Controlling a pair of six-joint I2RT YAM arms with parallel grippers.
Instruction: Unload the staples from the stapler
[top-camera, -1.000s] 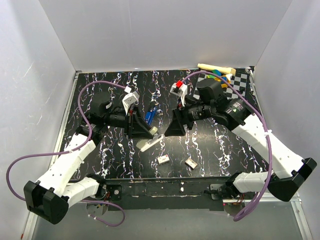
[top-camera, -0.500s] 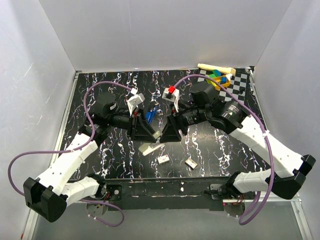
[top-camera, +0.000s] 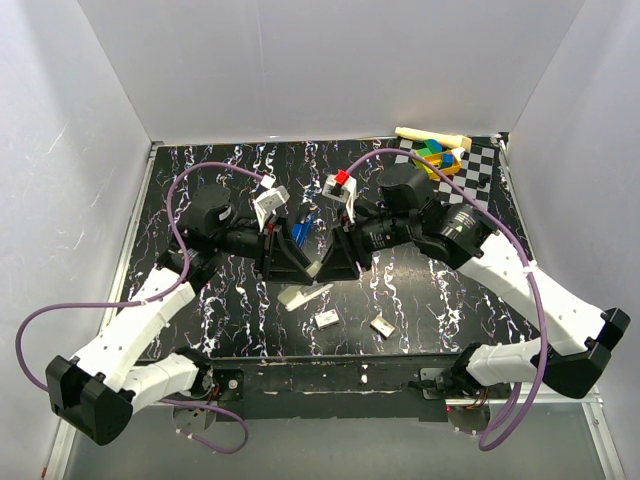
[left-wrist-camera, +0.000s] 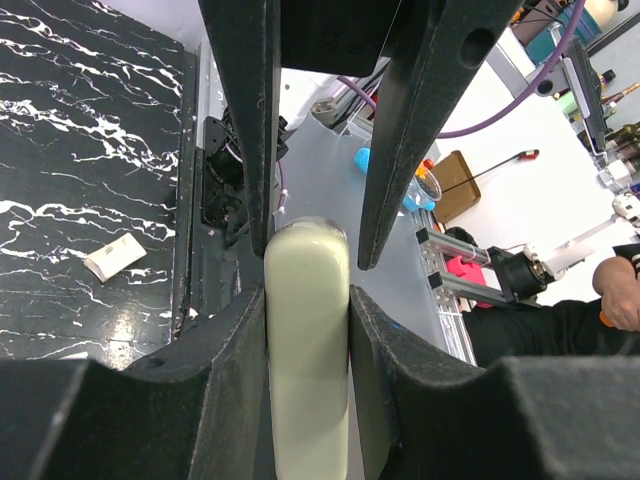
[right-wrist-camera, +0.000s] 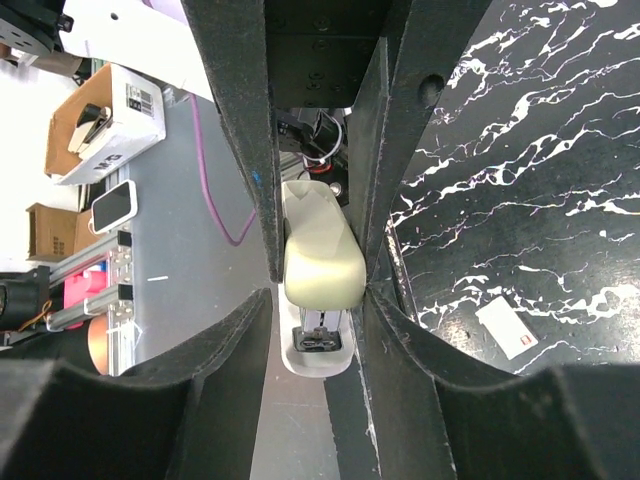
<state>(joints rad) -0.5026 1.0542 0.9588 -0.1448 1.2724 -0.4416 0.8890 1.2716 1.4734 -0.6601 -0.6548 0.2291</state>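
Observation:
A pale cream stapler (top-camera: 318, 270) with a white base hangs above the mid-table between the two grippers. My left gripper (top-camera: 298, 266) is shut on its cream top (left-wrist-camera: 305, 300), both pads pressed on the sides. My right gripper (top-camera: 336, 266) faces it from the right and straddles the stapler's front end (right-wrist-camera: 320, 255). In the right wrist view one finger (right-wrist-camera: 385, 330) touches the cream top and a narrow gap shows at the other. The white base (right-wrist-camera: 318, 355) droops open below, with metal showing inside. My left gripper (left-wrist-camera: 307, 330) and right gripper (right-wrist-camera: 312, 320) nearly meet.
A small dark-blue slim object (top-camera: 300, 232) lies on the black marbled table (top-camera: 200, 170) behind the grippers. Two small pale boxes (top-camera: 327, 319) (top-camera: 382, 325) lie near the front edge. Coloured blocks (top-camera: 437, 155) and a checkerboard (top-camera: 482, 160) sit at the back right.
My right gripper has moved left up to the stapler's end and its jaws have narrowed around it. The left arm has lifted and turned the stapler slightly.

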